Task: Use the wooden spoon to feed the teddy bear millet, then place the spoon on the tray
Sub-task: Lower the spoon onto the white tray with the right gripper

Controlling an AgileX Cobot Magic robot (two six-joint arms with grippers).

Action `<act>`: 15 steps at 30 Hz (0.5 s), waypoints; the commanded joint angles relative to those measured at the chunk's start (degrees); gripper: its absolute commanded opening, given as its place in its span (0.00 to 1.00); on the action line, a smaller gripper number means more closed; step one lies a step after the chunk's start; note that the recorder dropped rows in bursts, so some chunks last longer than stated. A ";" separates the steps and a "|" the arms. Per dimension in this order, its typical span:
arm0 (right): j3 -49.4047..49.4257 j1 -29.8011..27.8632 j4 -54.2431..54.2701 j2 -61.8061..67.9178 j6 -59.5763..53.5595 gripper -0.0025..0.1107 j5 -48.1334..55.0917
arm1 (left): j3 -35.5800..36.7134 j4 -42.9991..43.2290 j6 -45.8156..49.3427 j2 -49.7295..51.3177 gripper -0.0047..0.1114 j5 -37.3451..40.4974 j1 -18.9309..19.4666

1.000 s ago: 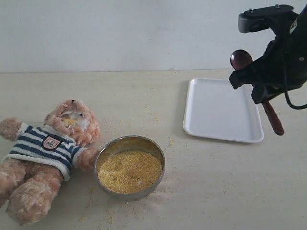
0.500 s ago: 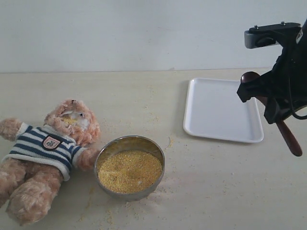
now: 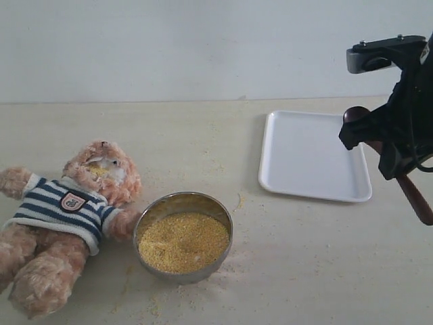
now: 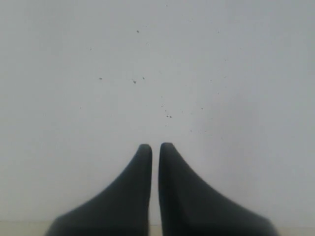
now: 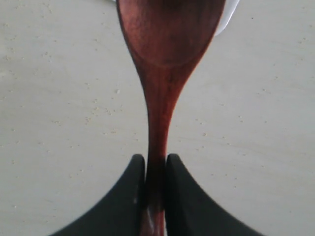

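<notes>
Left end effector: fingers pressed together, holding nothing. Fluffy light-brown plush teddy bear in a striped sweater: lying at desk left. Round steel bowl of yellow millet: just beside the bear. Flat white rectangular tray: further right. Right end effector: pinching the handle of a dark reddish-brown wooden spoon, raised at the tray's right edge.

Fluffy plush teddy bear in a knit cloth sweater; shiny metal bowl of dry, grainy millet; smooth white plastic tray; polished reddish-brown wooden spoon; matt pale table.
</notes>
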 commanded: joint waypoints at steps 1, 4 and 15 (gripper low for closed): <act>0.32 -0.31 -0.48 -0.18 -0.47 0.02 0.27 | 0.52 -0.24 1.60 -0.53 0.08 2.90 -0.27; 0.32 -0.31 -0.48 -0.15 -0.47 0.02 -0.14 | 2.91 0.83 1.78 -0.53 0.08 3.40 -0.27; 0.32 -0.31 -0.79 -0.15 -0.47 0.02 -7.18 | 12.04 13.20 1.88 -0.53 0.08 5.73 -0.27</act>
